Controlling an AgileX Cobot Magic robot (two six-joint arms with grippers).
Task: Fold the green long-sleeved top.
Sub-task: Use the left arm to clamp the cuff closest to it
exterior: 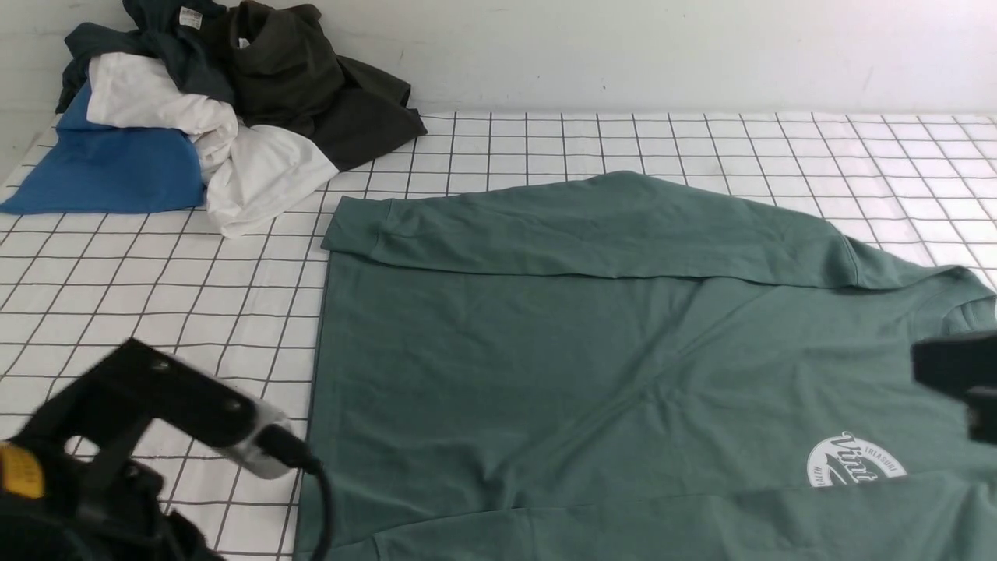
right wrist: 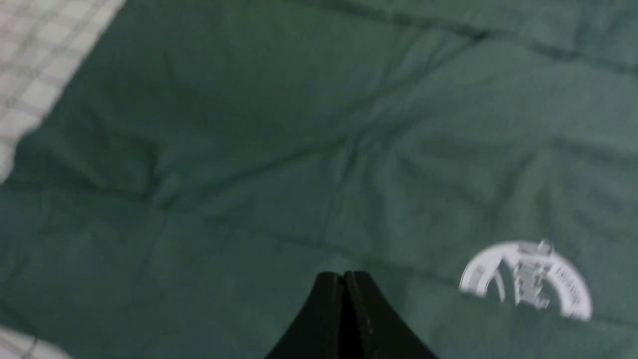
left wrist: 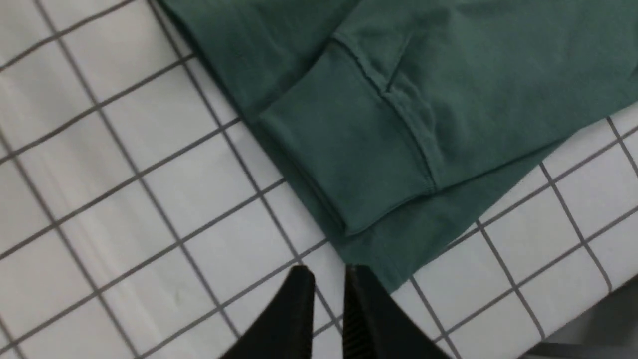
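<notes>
The green long-sleeved top lies flat on the checked table, with one sleeve folded across its far edge. The white oval logo faces up at the right. In the left wrist view my left gripper is open by a narrow gap and empty. It hangs over bare table just off the top's corner, near a ribbed cuff. My right gripper is shut and empty, above the top's body beside the logo.
A pile of clothes sits at the back left: a blue garment, white ones and a dark olive-black one. My left arm is at the front left and my right arm at the right edge. A white wall runs behind the table.
</notes>
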